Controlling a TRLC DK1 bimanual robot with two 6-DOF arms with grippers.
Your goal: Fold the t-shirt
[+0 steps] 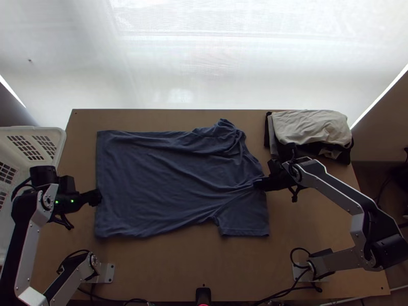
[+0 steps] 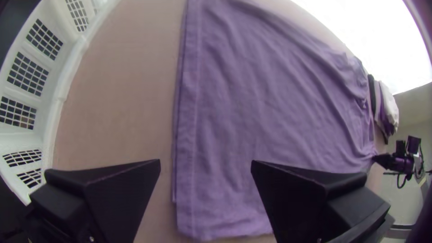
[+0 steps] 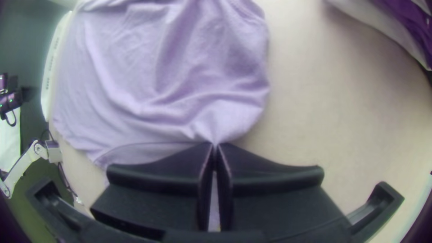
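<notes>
Top view, from the shirt's middle, with 12 o'clock at the far side: the blue t-shirt (image 1: 168, 178) lies spread out on the table (image 1: 178, 265). Its near sleeve (image 1: 245, 222) is flat, at 4 o'clock. Between 8 and 9, the left gripper (image 1: 98, 197) is at the shirt's bottom edge, fingers wide apart, holding nothing. At 3 o'clock, the right gripper (image 1: 258, 184) pinches the shirt's edge tight, with wrinkles by it. A white basket (image 1: 61, 143) sits at 9. Farther off, the shirt bunches up at 1, and a clothes pile (image 1: 306, 127) is at 2.
</notes>
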